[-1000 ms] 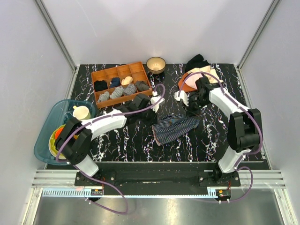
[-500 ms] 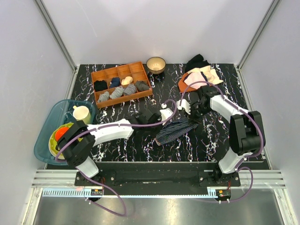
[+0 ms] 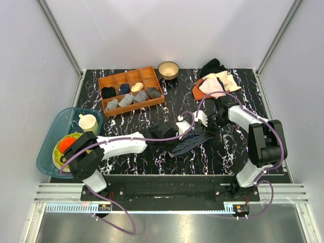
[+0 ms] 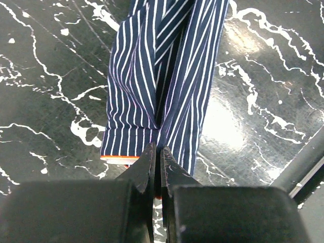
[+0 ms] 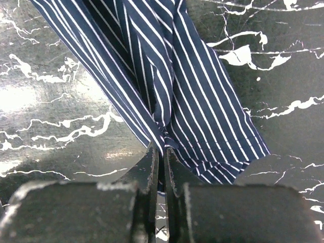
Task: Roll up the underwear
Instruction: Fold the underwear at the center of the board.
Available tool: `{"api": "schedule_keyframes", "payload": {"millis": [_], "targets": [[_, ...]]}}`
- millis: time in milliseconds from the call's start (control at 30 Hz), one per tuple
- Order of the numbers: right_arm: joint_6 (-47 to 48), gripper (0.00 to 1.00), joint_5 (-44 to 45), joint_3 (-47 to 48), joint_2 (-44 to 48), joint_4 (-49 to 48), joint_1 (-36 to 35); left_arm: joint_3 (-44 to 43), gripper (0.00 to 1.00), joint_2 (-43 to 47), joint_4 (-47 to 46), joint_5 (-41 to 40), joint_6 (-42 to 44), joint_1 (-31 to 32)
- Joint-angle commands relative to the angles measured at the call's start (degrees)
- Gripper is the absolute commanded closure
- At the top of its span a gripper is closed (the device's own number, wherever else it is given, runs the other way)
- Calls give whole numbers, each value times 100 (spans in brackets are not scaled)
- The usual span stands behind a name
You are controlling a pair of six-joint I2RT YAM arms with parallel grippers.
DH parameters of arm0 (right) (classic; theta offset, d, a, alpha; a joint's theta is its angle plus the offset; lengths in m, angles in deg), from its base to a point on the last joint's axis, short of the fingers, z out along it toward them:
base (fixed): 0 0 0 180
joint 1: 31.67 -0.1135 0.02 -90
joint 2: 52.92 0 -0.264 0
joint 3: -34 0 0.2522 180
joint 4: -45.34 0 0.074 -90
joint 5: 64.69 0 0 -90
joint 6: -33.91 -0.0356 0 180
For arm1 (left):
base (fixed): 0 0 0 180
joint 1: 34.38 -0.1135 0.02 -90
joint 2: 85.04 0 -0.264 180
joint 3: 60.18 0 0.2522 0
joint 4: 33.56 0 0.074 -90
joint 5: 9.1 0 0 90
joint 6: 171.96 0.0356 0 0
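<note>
The underwear (image 3: 190, 141) is navy cloth with pale pinstripes, folded into a narrow strip on the black marble table, right of centre. My left gripper (image 3: 182, 129) is shut on its near edge by the reddish-pink hem (image 4: 119, 159); the cloth (image 4: 162, 76) stretches away from the jaws. My right gripper (image 3: 207, 123) is shut on the other end, where the cloth (image 5: 167, 81) bunches at the jaws. The strip lies stretched between the two grippers.
An orange divided tray (image 3: 130, 90) with small cloth rolls stands at the back left. A wooden bowl (image 3: 168, 69) sits to the right of it. Pink, cream and black garments (image 3: 215, 81) pile at the back right. A teal tub (image 3: 61, 139) with a cup sits at the left edge.
My left gripper has moved right across the table to the cloth's left end. The underwear has been gathered from a spread shape into a narrower strip. My right gripper has shifted slightly.
</note>
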Motion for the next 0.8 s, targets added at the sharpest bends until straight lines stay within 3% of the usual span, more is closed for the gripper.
{"api": "schedule_keyframes", "payload": {"millis": [0, 133, 267, 533, 767], "targets": [[48, 93, 11, -35, 163, -98, 143, -37, 100, -129, -178, -68, -294, 176], [39, 87, -42, -88, 216, -89, 213, 16, 99, -199, -265, -76, -470, 308], [109, 75, -138, -114, 268, 51, 257, 77, 99, -296, -388, -77, -707, 440], [426, 57, -815, 158, 514, 1043, 722, 77, 96, -463, -441, -112, -892, 572], [716, 52, -1141, 308, 585, 1669, 899, 77, 81, -454, -397, -50, -919, 572]]}}
